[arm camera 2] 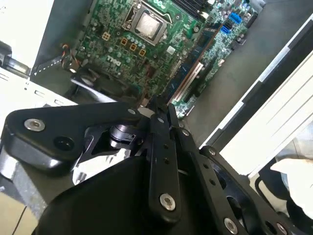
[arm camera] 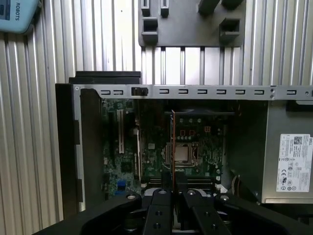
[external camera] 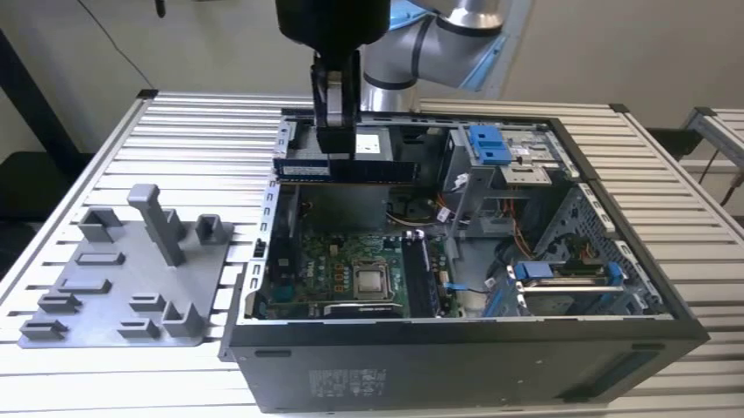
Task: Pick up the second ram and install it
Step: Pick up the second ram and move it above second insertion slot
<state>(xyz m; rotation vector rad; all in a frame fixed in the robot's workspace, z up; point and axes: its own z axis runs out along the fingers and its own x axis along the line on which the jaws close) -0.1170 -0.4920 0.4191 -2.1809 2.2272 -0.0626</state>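
The second ram [external camera: 378,171] is pinched between the gripper's [external camera: 337,155] closed fingers. It hangs level, long edge horizontal, above the open computer case [external camera: 465,366], over the case's far half. In the first wrist view the ram [arm camera: 173,147] shows edge-on as a thin line running out from the gripper [arm camera: 174,192], with the board below it. In the second wrist view the gripper's [arm camera 2: 159,115] black linkages meet above the same board.

In the exterior view the case's dark near wall comes first. Behind it lies the green motherboard [external camera: 337,261], with the processor socket [external camera: 372,280] at 6 o'clock from the ram. A blue-handled bracket [external camera: 537,271] sits at 3 o'clock from the socket. Further back, blue drive latches [external camera: 489,144] stand at 2 o'clock from the ram, near its end.

A gray fixture plate [external camera: 128,287] with upright posts lies on the slatted counter [external camera: 117,139] at the case's 9 o'clock, just beside it. The silver-and-blue robot arm [external camera: 454,26] rises at 12 o'clock, beyond the case. In the first wrist view a silver power supply [arm camera: 288,156] with a white label sits inside the case.
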